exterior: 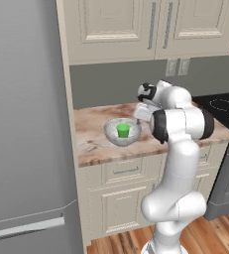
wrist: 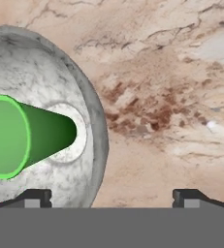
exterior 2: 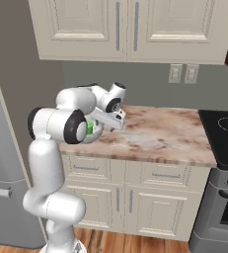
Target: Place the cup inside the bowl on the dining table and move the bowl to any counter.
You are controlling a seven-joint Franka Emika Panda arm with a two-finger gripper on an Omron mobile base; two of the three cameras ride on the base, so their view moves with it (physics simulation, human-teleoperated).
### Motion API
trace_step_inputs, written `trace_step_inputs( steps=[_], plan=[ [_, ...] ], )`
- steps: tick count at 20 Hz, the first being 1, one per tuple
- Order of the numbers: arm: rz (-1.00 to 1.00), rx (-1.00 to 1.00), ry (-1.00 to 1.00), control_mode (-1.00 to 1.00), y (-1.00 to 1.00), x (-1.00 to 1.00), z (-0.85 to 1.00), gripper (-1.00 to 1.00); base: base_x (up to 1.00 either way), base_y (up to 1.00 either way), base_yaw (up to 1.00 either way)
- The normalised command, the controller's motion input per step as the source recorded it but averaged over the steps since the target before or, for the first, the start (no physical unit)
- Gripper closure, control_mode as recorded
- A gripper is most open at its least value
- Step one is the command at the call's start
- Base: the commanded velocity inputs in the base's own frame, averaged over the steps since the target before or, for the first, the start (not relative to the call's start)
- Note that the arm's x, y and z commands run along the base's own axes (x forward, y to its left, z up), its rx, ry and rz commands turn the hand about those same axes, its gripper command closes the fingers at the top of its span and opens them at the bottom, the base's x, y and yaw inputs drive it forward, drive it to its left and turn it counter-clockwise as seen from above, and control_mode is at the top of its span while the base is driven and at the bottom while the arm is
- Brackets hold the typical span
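The speckled grey-white bowl (exterior: 111, 133) stands on the counter (exterior: 91, 134) near its front edge, with the bright green cup (exterior: 123, 130) upright inside it. In the hand view the bowl (wrist: 45, 68) sits at the left with the cup (wrist: 21, 135) at its middle. My gripper (wrist: 112, 198) is open and holds nothing. It hovers just right of the bowl's rim, over the bare counter (wrist: 171, 97). In the right base view my arm covers most of the bowl, and a patch of the green cup (exterior 2: 90, 127) shows beside the hand. The dining table is out of view.
A tall grey fridge (exterior: 22, 124) stands against the counter's left end. A black stovetop (exterior 2: 224, 133) borders its right end. Cream wall cabinets (exterior 2: 120, 29) hang above, and outlets (exterior 2: 182, 73) sit on the grey backsplash. Bare counter (exterior 2: 160, 133) stretches right of the bowl.
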Motion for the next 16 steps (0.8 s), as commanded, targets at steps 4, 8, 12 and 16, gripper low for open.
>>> trace_step_inputs(
  steps=[4,8,12,16],
  plan=[
    [0.0,0.0,-0.06,-1.0,0.0,-0.47,0.17,-1.0,0.0,0.0,0.0],
    [0.0,0.0,-0.04,-1.0,0.0,-0.55,0.25,-1.0,0.0,0.0,0.0],
    [0.0,0.0,-0.05,-1.0,0.0,-0.53,0.34,-1.0,0.0,0.0,0.0],
    [0.0,0.0,-0.02,-1.0,-0.01,-0.42,0.38,-1.0,0.0,0.0,0.0]
  ],
)
